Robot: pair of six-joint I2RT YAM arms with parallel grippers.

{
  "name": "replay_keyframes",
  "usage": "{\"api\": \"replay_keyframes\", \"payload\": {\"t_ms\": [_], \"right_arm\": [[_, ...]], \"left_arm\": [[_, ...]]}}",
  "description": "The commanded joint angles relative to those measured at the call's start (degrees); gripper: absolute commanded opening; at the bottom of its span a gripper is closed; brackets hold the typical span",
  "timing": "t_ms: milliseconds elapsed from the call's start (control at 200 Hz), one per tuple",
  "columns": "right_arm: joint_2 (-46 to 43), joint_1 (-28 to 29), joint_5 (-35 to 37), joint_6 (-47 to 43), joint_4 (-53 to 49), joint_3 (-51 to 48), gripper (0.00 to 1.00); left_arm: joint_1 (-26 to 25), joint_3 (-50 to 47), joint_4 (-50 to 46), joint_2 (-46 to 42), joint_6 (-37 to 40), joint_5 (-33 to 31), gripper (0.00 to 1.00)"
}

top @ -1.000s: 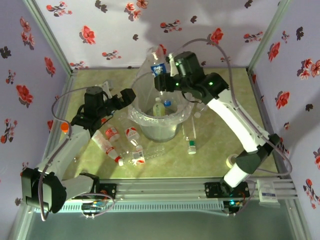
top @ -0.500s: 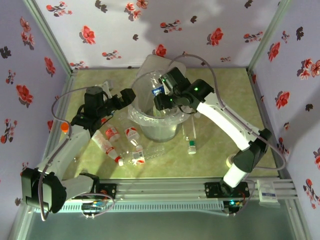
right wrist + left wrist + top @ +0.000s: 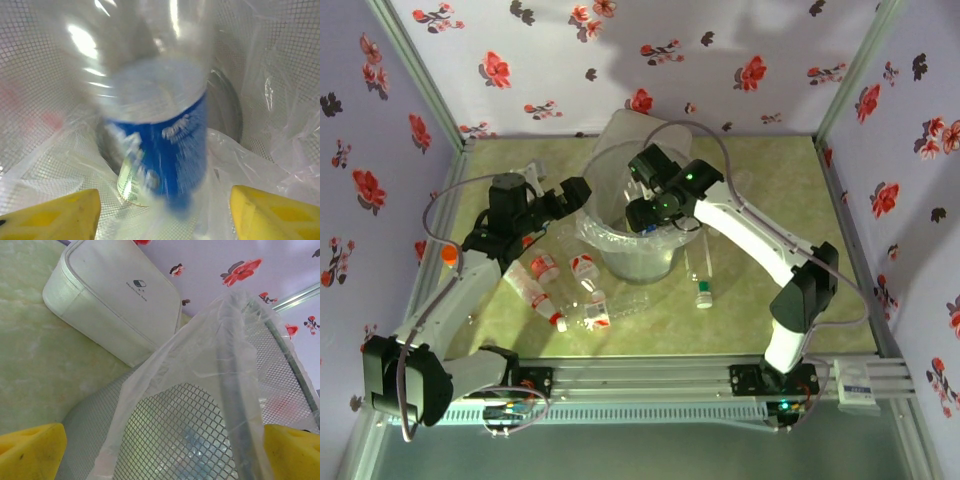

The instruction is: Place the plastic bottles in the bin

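No word or number is showing clearly enough to be read. The white box (image 3: 120, 305) is carrying a small dark logo with a line of tiny print under it, too small to read. The plastic bottle (image 3: 160, 145) is showing white letters on its blue label, all blurred. The red-and-white labelled bottles (image 3: 585, 267) are showing print too small to read.

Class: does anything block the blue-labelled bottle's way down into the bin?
Nothing visible does. The open right gripper straddles the blue-labelled bottle, which is inside the bin, with the clear liner beneath it.
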Motion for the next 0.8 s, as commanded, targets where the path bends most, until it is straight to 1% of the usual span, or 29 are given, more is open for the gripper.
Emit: {"api": "replay_keyframes", "payload": {"t_ms": [0, 125, 350, 495, 565, 675, 795], "right_arm": [[-0.10, -0.47, 0.01, -0.31, -1.05, 1.59, 0.74], [-0.11, -0.73, 0.44, -0.49, -1.22, 3.33, 0.78], [-0.91, -1.20, 0.93, -1.30, -1.82, 8.46, 0.80], [-3.33, -2.00, 2.29, -1.68, -1.51, 10.64, 0.82], [-5.38, -3.01, 3.45, -1.24, -1.00, 10.69, 0.84], [-9.62, -5.40, 6.59, -0.05, 0.03, 9.19, 0.91], [-14.99, -10.27, 9.43, 1.54, 1.15, 5.40, 0.97]], "left_arm": [[0.25, -0.87, 1.35, -0.85, 0.08, -0.92, 0.99], [0.23, -1.05, 1.43, -0.87, 0.08, -0.93, 1.00], [0.25, -1.08, 1.51, -0.65, 0.07, -0.93, 0.99], [0.28, -1.02, 1.36, -0.80, 0.07, -0.93, 1.00], [0.28, -1.05, 1.28, -0.65, 0.12, -0.93, 1.00], [0.23, -0.92, 1.26, -0.42, 0.09, -0.93, 0.99], [0.24, -0.73, 1.27, 0.05, 0.19, -0.93, 1.00]]}}
